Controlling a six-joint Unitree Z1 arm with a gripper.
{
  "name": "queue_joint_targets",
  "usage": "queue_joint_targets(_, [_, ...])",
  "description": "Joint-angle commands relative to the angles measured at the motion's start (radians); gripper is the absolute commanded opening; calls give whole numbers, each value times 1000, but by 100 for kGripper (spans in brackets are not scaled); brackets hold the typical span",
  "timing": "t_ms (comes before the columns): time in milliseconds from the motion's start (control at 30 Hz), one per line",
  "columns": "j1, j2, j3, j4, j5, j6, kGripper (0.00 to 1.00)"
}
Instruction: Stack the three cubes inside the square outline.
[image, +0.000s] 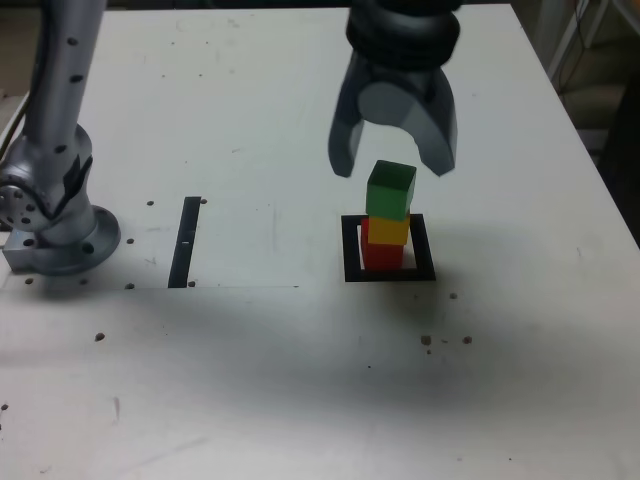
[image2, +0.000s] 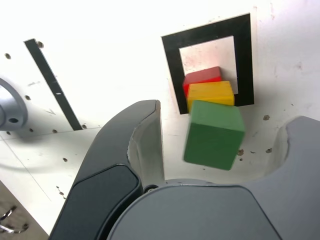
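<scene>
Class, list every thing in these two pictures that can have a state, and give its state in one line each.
green cube: top of the stack, resting on the yellow cube, turned slightly askew.
yellow cube: middle of the stack, on the red cube.
red cube: bottom of the stack, inside the square outline.
square outline: flat on the table, holding the stack.
gripper: open, above the stack, holding nothing.
black strip: flat, nothing on it.

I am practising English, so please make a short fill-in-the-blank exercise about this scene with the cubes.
1. The top cube of the stack is ____.
2. The red cube stands inside the black ____ outline.
3. The yellow cube lies directly on the ____ cube.
4. The gripper above the stack has its jaws ____.

Missing words: green; square; red; open
</scene>
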Motion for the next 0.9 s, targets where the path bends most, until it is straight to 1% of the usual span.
queue_joint_targets(0, [-1,-44,27,9,3,-7,99])
queue_joint_targets(233, [-1,-155,151,-4,12,-33,99])
queue_joint_targets(567, [2,-354,411,-73,18,-68,99])
queue_joint_targets(867, [37,-477,641,-182,6,-70,99])
